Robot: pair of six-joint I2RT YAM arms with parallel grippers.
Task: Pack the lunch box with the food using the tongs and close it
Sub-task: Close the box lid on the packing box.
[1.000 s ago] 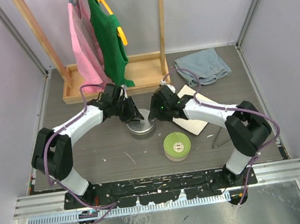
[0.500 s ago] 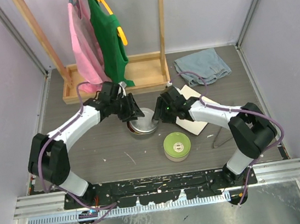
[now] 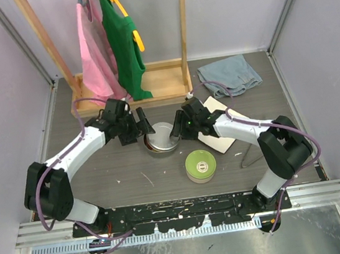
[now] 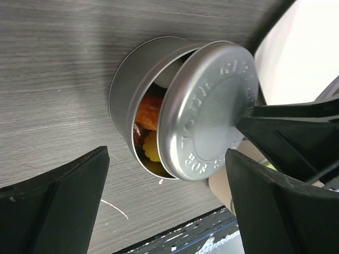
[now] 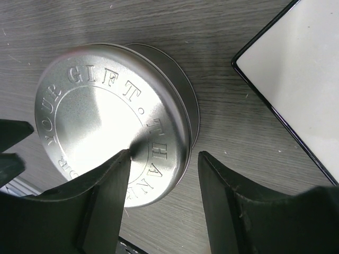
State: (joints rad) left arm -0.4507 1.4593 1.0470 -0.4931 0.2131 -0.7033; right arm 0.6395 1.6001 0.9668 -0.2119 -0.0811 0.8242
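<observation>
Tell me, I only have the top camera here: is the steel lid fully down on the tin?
Observer: No. The left wrist view shows the steel lid tilted and offset on the tin, with food showing in the gap.
Operator: Is the left gripper holding it?
Observer: No. The left gripper is open, with its fingers apart on either side, clear of lid and tin.

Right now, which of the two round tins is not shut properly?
The steel tin: its silver lid sits askew, leaving food showing inside. The green-lidded tin looks fully covered.
</observation>
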